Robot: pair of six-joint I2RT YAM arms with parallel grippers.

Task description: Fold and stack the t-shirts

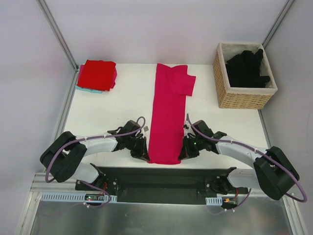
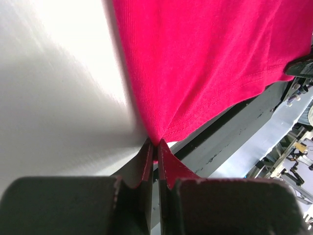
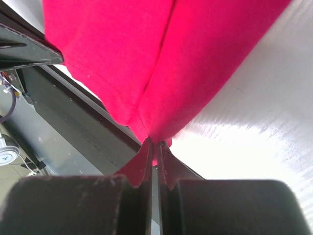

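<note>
Left gripper (image 2: 156, 149) and right gripper (image 3: 154, 147) are each clamped on a near corner of the magenta-pink t-shirt (image 1: 166, 117), a long strip lying mid-table (image 1: 112, 107). Farther back, a folded red t-shirt (image 1: 98, 73) lies at the left, and black t-shirts (image 1: 247, 68) fill the wicker basket (image 1: 242, 100) at the right.

One camera hangs overhead at the near side, looking down on the whole table (image 1: 107, 112). Each wrist camera sits close behind its gripper, peering along the fingers (image 2: 172, 169). All three share the pink shirt (image 1: 166, 117) hem, pinched at the tips of the left gripper (image 2: 156, 146) and right gripper (image 3: 152, 143).
</note>
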